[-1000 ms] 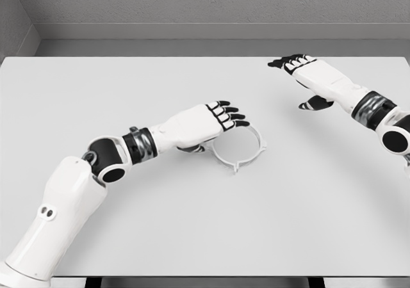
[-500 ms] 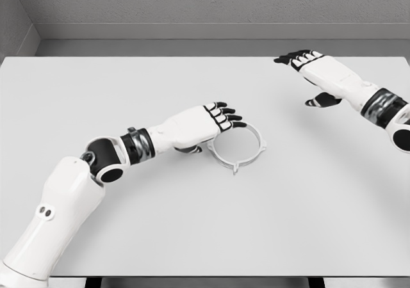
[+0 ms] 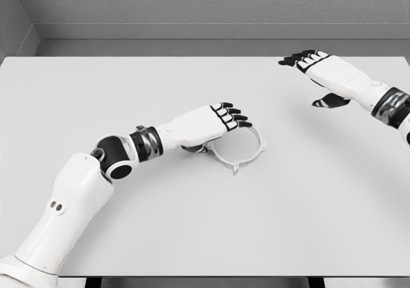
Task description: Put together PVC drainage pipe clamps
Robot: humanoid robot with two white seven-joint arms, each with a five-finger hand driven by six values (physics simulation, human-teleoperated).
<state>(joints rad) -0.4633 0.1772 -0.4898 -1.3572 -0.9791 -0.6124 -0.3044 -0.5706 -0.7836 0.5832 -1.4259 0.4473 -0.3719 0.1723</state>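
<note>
Lying flat on the white table (image 3: 128, 237), just right of its middle, a pale ring-shaped clamp (image 3: 237, 148) is showing small tabs along its rim, one pointing toward the near edge.

In the head view, the left arm is coming in from the lower left corner and reaching across the table toward the ring. The left hand (image 3: 208, 123) is sitting palm down over the ring's far left rim, its dark-tipped fingers (image 3: 236, 116) stretched out side by side above that edge. The thumb is lying underneath, beside the ring's left side. Whether the hand is actually pinching the rim or only touching it, I cannot tell; the fingers are looking extended rather than curled.

The right arm is entering from the right edge, far side. The right hand (image 3: 325, 72) is hovering over the far right part of the table, well apart from the ring, with fingers spread and relaxed, thumb hanging down, holding nothing.

A grey wall (image 3: 205, 3) is running along the far side behind the table.
</note>
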